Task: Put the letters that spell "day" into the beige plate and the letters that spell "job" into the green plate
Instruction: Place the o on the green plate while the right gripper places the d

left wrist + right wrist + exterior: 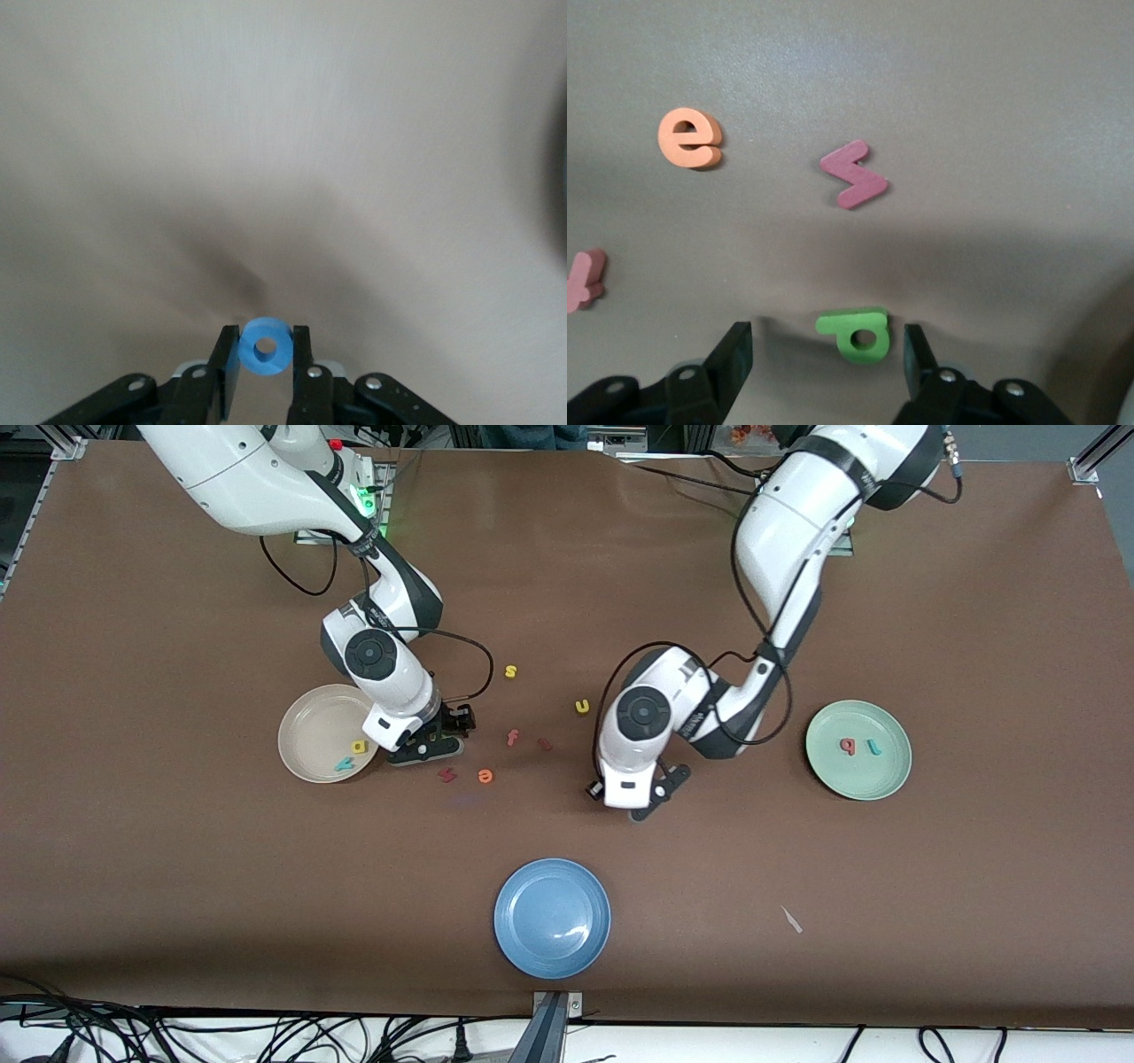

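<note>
The blue "o" (265,346) is pinched between the fingers of my left gripper (266,341), which is shut on it low over the bare table (642,806) between the blue and green plates. The green plate (858,778) holds the salmon "b" (848,746) and the teal "j" (874,747). My right gripper (826,336) is open, down at the table beside the beige plate (306,731), and the green "d" (855,335) lies flat between its fingers. The hand (425,746) hides the "d" in the front view. On the beige plate lie the yellow "a" (359,747) and the teal "y" (345,763).
Loose letters lie mid-table: an orange "e" (485,776), a dark red zigzag letter (447,774), a pink "f" (512,737), a small red letter (545,743), a yellow "u" (582,706) and a yellow "s" (510,671). A blue plate (552,918) sits nearest the front camera.
</note>
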`<action>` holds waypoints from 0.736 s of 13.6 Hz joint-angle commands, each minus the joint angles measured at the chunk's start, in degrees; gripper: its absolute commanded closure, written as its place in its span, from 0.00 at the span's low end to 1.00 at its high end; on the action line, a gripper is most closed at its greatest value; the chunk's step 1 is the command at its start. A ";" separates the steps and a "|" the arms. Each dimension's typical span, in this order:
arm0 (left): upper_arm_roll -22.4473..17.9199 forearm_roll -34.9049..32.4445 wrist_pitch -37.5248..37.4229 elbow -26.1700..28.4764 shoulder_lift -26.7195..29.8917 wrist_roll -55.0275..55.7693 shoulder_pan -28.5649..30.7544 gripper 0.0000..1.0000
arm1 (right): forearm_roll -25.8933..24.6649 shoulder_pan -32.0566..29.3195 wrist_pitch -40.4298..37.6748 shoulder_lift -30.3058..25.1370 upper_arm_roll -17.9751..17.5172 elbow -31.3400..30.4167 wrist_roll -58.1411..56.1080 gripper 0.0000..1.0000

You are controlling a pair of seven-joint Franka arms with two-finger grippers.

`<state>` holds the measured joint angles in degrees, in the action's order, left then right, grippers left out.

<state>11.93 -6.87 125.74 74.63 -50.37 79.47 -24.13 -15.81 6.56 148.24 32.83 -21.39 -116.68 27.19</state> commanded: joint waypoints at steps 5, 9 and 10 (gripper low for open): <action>10.56 0.55 -29.10 2.45 14.32 -28.44 21.29 1.00 | -1.41 -0.05 2.40 0.04 0.48 -1.36 0.41 0.35; 10.57 -0.33 -34.95 6.21 14.68 -44.98 28.86 1.00 | -1.41 -0.14 2.40 0.04 0.48 -1.27 0.32 0.38; 10.48 -0.59 -34.78 8.32 14.60 -48.58 30.45 1.00 | -1.41 -0.14 2.40 0.04 0.48 -1.27 0.24 0.38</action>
<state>21.46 -6.81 90.77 78.28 -36.61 37.27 3.49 -16.21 6.52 149.74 32.89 -20.89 -117.58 27.16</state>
